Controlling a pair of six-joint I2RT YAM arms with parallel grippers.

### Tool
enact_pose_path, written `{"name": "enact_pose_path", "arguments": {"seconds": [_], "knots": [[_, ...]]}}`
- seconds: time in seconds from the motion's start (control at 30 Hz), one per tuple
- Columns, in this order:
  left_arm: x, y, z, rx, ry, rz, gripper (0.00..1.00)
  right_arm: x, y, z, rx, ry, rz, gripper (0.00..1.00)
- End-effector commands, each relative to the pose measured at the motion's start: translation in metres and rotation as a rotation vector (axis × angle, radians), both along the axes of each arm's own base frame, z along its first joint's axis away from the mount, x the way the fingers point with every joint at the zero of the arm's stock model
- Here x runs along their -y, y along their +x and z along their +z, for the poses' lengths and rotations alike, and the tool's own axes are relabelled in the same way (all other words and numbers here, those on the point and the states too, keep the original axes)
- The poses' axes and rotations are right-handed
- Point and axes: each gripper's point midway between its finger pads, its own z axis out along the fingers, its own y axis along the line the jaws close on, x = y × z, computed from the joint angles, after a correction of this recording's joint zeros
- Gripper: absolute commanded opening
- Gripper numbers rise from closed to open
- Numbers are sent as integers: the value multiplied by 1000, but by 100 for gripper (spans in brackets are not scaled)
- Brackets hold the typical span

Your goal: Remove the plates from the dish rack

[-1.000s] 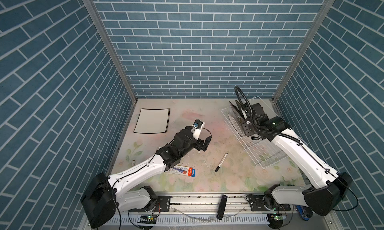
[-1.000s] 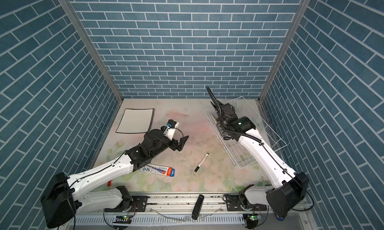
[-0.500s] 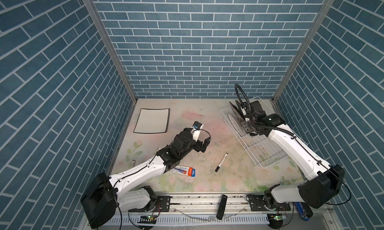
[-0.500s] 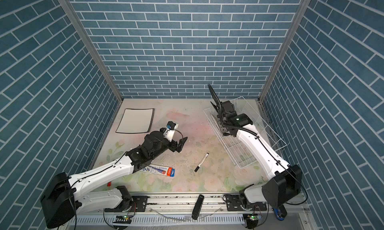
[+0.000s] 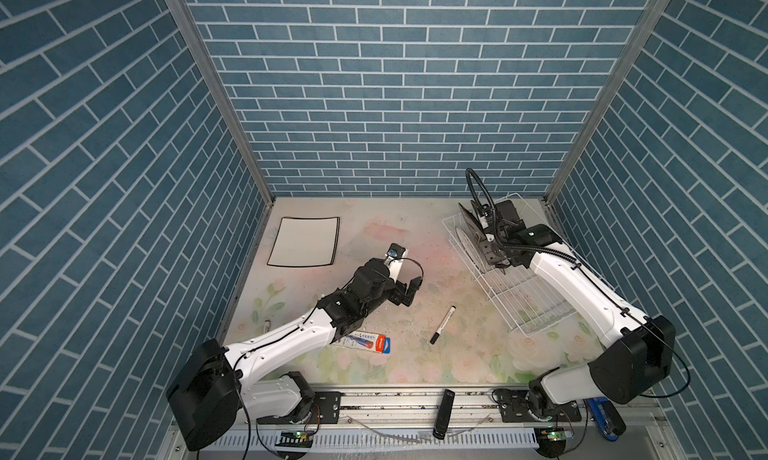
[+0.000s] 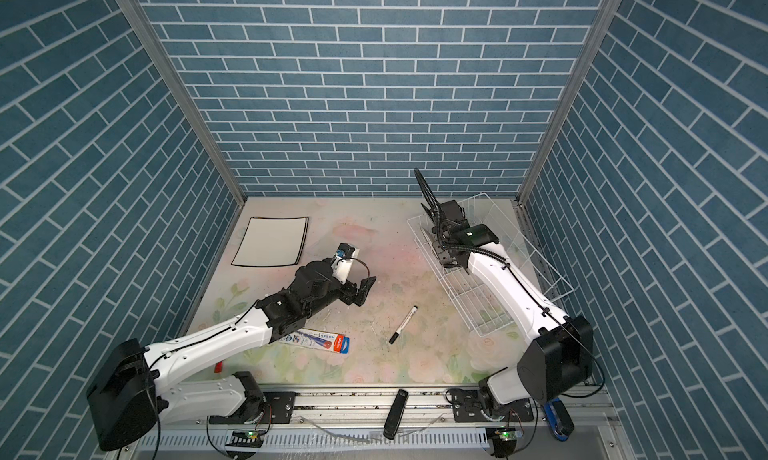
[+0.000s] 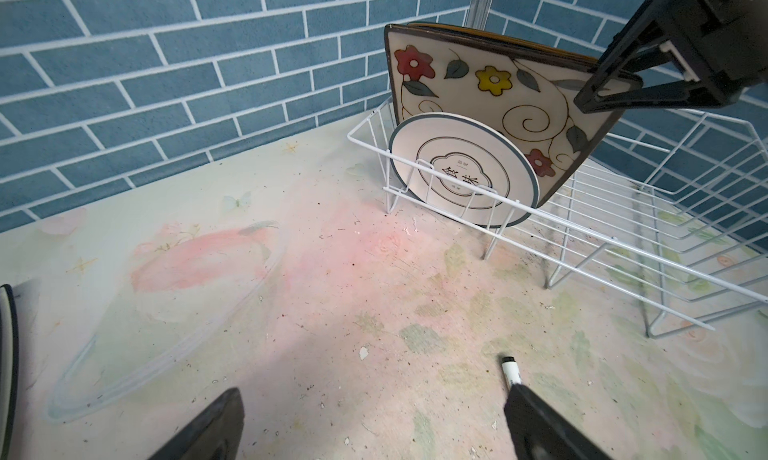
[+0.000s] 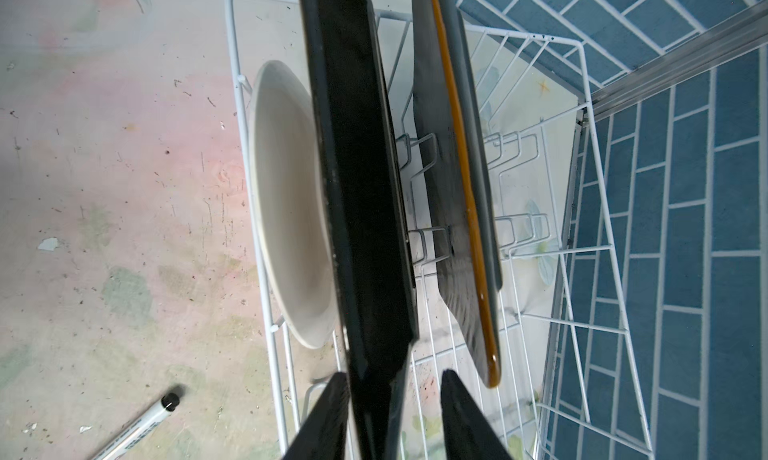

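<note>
The white wire dish rack stands at the right. Three plates stand upright at its far end: a round white plate, a floral plate whose dark edge faces my right wrist camera, and an orange-rimmed plate. My right gripper straddles the floral plate's upper corner, open, with a gap on one side. One of its fingers shows in front of the plate. A white black-rimmed plate lies flat at the back left. My left gripper hovers open and empty over mid-table.
A marker lies between the arms. A flat printed packet lies beside the left arm. A black bar rests on the front rail. Blue brick walls close in on three sides, near the rack's far side.
My right gripper has reached a little farther onto the floral plate's corner and its jaws have narrowed around it. The left arm has hardly moved.
</note>
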Motion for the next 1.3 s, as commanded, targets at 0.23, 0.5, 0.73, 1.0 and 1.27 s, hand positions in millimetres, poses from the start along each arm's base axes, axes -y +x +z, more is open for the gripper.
{"name": "enact_pose_path", "arguments": {"seconds": [0.23,0.5,0.73,1.0,1.27], "knots": [[12,-6,10,-30,-61,-44,100,0,14,-18,47,-23,27,34],[0,0,6,-23,-35,26,100,0,23,-28,58,-30,25,33],[3,-2,2,-48,-50,19,100,5,21,-31,53,-48,12,22],[10,-1,2,-68,-77,5,100,4,20,-31,53,-39,10,16],[12,0,0,-74,-72,7,100,0,18,-33,18,-40,40,0]]}}
